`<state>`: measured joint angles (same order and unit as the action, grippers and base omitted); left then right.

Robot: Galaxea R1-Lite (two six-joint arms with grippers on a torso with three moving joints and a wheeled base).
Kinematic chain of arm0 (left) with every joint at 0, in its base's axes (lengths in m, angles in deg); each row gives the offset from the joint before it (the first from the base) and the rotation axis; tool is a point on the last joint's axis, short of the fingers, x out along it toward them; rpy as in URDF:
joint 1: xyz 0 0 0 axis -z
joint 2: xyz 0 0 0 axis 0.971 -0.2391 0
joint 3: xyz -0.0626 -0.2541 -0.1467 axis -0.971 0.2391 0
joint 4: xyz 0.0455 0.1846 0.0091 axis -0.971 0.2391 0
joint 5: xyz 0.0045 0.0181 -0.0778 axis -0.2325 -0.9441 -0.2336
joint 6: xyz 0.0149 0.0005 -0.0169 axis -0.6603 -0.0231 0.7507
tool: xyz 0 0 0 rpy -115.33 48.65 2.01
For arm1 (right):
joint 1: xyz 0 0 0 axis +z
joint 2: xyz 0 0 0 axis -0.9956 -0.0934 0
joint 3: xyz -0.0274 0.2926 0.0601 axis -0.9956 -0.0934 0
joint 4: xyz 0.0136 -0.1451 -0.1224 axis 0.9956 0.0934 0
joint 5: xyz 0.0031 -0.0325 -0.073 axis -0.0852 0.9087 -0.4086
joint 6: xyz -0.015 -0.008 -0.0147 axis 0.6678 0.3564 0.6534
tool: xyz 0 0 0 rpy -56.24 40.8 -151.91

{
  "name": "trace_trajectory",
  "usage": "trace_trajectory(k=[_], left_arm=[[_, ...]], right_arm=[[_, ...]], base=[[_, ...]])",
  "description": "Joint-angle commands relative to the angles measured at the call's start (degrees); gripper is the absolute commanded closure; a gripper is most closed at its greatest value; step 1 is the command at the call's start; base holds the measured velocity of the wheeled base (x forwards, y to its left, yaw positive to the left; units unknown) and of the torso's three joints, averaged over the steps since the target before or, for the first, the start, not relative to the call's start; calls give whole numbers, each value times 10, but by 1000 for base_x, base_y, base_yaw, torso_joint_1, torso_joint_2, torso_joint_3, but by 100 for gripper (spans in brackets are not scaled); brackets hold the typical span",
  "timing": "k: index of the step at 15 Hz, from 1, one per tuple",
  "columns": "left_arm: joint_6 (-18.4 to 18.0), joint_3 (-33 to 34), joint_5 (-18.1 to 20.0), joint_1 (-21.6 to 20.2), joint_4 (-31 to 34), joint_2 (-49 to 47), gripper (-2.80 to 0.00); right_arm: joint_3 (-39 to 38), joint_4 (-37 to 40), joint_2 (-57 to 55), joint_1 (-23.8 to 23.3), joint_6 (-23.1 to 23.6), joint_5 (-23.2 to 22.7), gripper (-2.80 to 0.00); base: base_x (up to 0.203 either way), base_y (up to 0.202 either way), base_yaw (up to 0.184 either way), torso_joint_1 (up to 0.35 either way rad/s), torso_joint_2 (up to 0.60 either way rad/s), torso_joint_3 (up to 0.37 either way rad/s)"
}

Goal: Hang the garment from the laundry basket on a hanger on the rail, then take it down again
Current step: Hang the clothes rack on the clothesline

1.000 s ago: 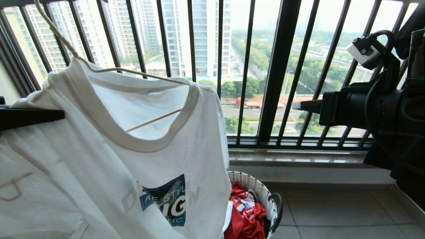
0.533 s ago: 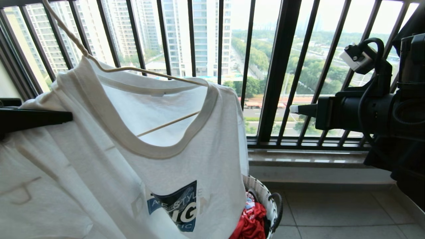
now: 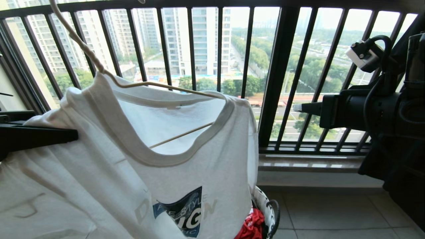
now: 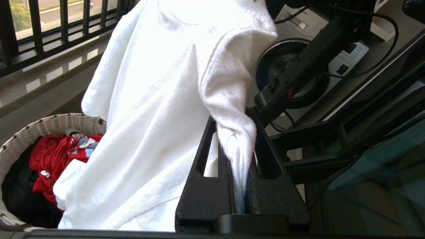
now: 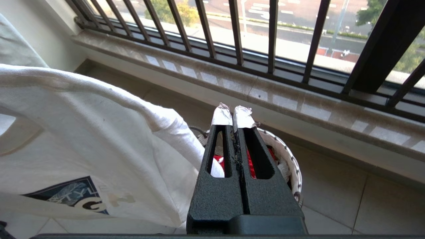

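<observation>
A white T-shirt [image 3: 139, 166] was seen draped on a thin cream hanger [image 3: 156, 109], nearest on the left. A fold of its shoulder was pinched between the narrow fingers of the left gripper [image 4: 236, 186]. On the right, the right gripper [image 5: 232, 116] was held clear, its 2 taped fingers pressed together on nothing. Just behind the shirt stood the laundry basket [image 3: 265, 207], a red garment [image 3: 254, 227] inside. No rail was visible. Hanging up seemingly remained, then taking down.
</observation>
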<state>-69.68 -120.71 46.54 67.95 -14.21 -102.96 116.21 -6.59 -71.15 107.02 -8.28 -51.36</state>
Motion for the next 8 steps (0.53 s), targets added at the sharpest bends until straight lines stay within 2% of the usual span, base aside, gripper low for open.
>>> trace_trajectory(k=[1, 8], left_arm=[[-1, 11, 4, 17, 2, 16, 0], [-2, 26, 6, 31, 1, 39, 0]], right_arm=[[1, 1, 8, -8, 0, -1, 0], [0, 1, 10, -8, 0, -1, 0]], base=[[0, 0, 0, 80, -552, -325], [0, 0, 0, 142, -472, -324]])
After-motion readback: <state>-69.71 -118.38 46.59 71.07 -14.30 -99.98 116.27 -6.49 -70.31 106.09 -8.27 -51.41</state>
